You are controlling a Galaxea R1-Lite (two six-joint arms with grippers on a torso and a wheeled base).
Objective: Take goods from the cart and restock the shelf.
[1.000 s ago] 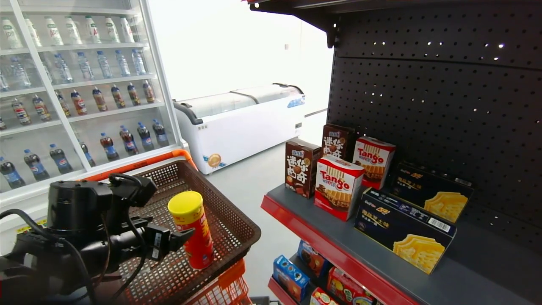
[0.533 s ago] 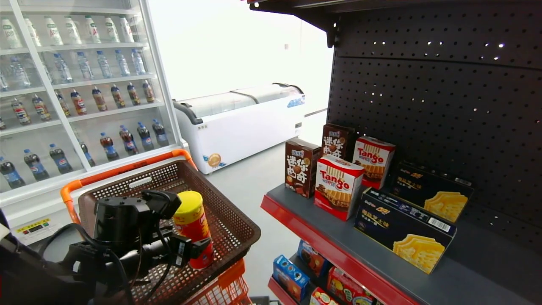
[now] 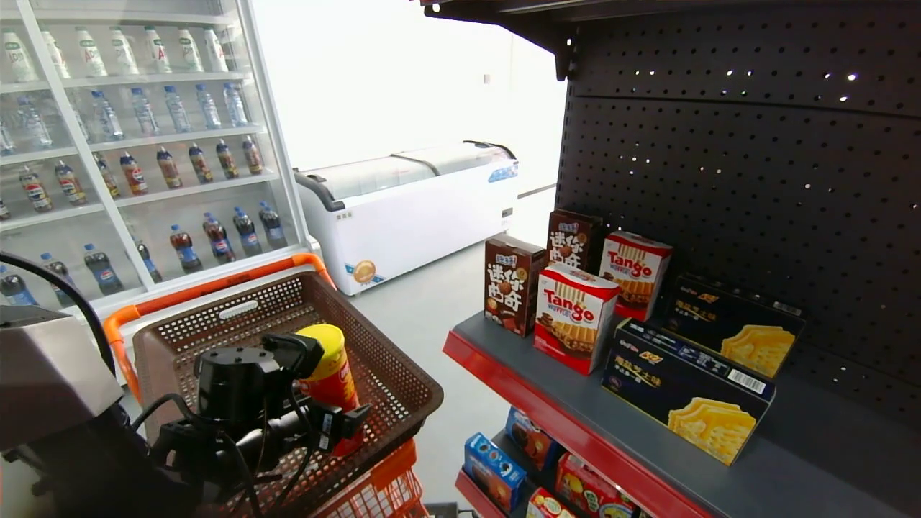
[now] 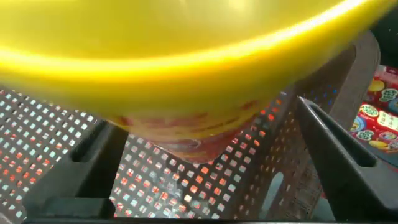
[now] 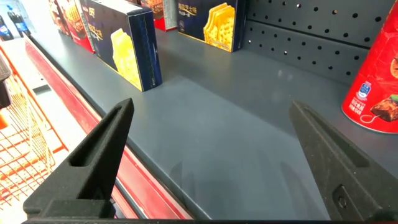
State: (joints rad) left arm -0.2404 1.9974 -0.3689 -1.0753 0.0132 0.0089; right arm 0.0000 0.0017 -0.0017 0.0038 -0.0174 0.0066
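Presently the left tool (image 4: 205, 118) is spread around the can (image 3: 332, 360) inside the cart (image 3: 410, 392); the right tool (image 5: 211, 155), also spread, hangs above the shelf (image 5: 217, 118) beside the cart.

The head camera looks forward and down, cart basket (image 3: 392, 352) left, shelf (image 3: 791, 467) right. The left wrist camera sits very near the can (image 4: 186, 56) between its jaws, basket mesh beyond them. The right wrist camera looks low across the shelf past its jaws, sharing the dark blue boxes (image 3: 687, 392) with the head view.
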